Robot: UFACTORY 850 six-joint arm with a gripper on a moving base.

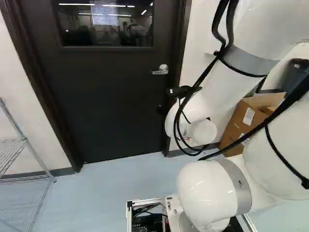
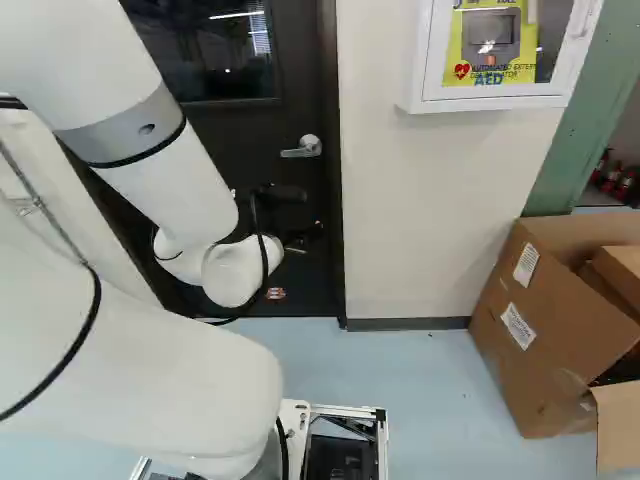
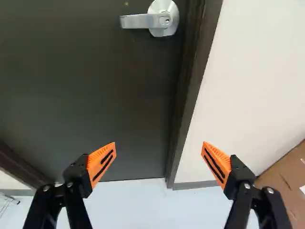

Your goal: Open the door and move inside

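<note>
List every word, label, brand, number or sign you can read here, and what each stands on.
"AED": yellow sign in the white wall cabinet.
"AUTOMATED EXTERN", its end not readable: same sign.
"DEFIBRILLATOR": same sign.
Lettering along the sign's top: partly cut off, unreadable.
White labels on the cardboard box: print too small to read.

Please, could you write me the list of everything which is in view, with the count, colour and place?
door: one, dark, shut, ahead
window: one, glass, in the door
lever handle: one, silver, on the door
door frame: one, dark brown
wall: white, beside door
cabinet: one, white, on wall
post: one, green, right
objects: several, red, beyond post
box: one large, brown, below cabinet
wire rack: one, silver, left
floor: pale blue
base frame: silver
cables: several, black, along arm
arm: one, white
jaws: one pair, black, orange pads, open
</note>
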